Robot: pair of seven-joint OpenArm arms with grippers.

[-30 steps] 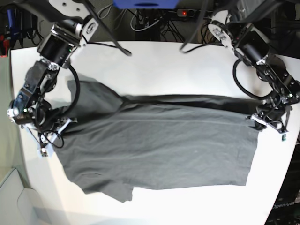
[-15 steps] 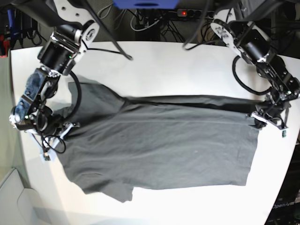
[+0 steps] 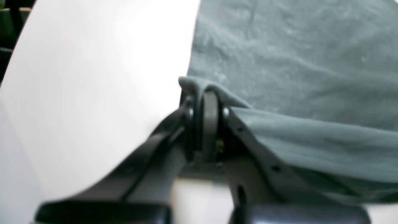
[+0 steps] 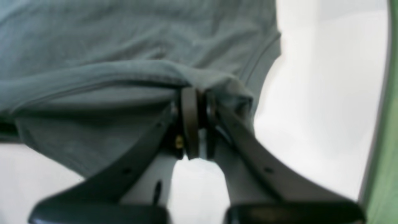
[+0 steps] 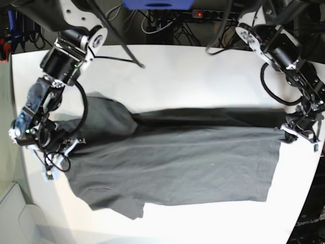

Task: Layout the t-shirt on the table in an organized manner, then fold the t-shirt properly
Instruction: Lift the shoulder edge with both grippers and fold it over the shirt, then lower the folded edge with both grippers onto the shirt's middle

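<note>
The dark grey t-shirt lies across the white table, its far edge pulled taut into a raised fold between both arms. At the base view's right, my left gripper is shut on the hem corner; the left wrist view shows cloth draped over the closed fingertips of that gripper. At the base view's left, my right gripper is shut on the shoulder end of the shirt. In the right wrist view the shirt bunches over the closed tips of the gripper.
Black cables trail over the table's far edge from both arms. A power strip with a red light sits behind the table. The table's right edge runs close to my left gripper.
Both grippers have shifted the shirt's far edge slightly at the same height, and the fold looks much as before. Their grip is unchanged.
</note>
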